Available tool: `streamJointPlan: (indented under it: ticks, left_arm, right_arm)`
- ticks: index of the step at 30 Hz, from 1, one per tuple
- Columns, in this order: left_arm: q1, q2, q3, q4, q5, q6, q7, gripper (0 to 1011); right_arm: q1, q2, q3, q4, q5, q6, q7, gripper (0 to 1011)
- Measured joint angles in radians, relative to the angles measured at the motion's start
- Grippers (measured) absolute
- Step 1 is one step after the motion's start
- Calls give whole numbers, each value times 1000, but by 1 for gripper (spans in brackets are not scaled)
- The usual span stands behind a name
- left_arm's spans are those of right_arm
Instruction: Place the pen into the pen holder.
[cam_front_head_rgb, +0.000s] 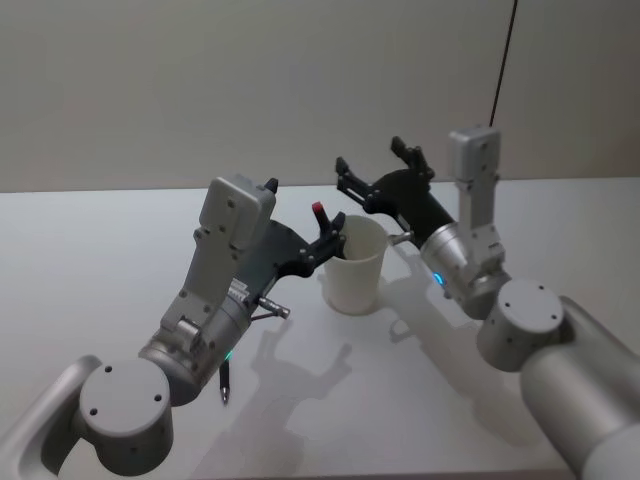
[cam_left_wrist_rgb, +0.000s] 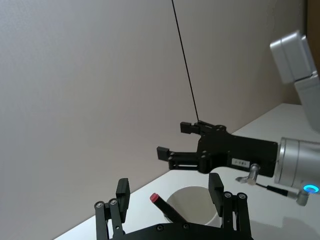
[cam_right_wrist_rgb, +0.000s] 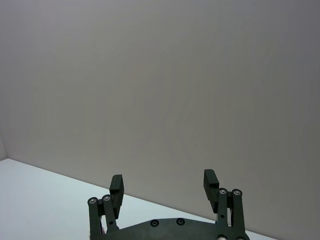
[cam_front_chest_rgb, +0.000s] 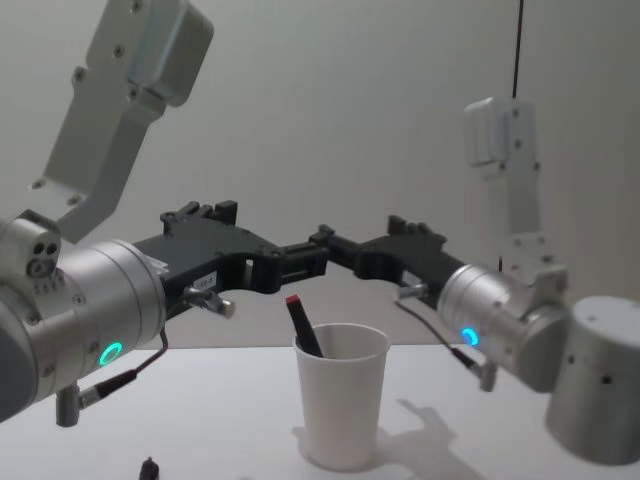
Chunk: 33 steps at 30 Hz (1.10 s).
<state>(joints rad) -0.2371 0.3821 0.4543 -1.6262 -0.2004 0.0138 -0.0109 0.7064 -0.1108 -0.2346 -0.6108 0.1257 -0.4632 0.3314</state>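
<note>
centrally, on a plain white table (cam_front_head_rgb: 120, 240) before a bare wall, stands the pen holder (cam_front_head_rgb: 355, 272), a white paper cup, upright. both robot arms reach in over it, one from each side. the left gripper (cam_left_wrist_rgb: 169, 189) hovers just beside the cup's rim on the robot's left, its jaws spread wide and holding nothing. the right gripper (cam_right_wrist_rgb: 163, 182) hangs higher, past the cup's far side, its jaws likewise apart and empty, pointed at the wall. the pen (cam_front_chest_rgb: 302, 328) is already in the cup, with its lower end down inside and its red-capped top poking out above the rim. its long axis is tilted and leans toward the robot's left, so the red top points at the left gripper, the nearer of the two. whether that gripper touches the pen cannot be told. the placing looks done. the likely next move is for the right gripper to back off without brushing the leaning top or nudging the light cup. nearer the robot, a thin dark thing (cam_front_head_rgb: 225, 384), perhaps another pen, lies on the table
</note>
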Motion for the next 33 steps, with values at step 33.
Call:
streamJointPlan:
  ticks: [33]
  left_arm:
    - [0, 0, 0, 0, 0, 0, 0, 1000]
  right_arm:
    - [-372, 173, 81, -726, -143, 444, -167, 1002]
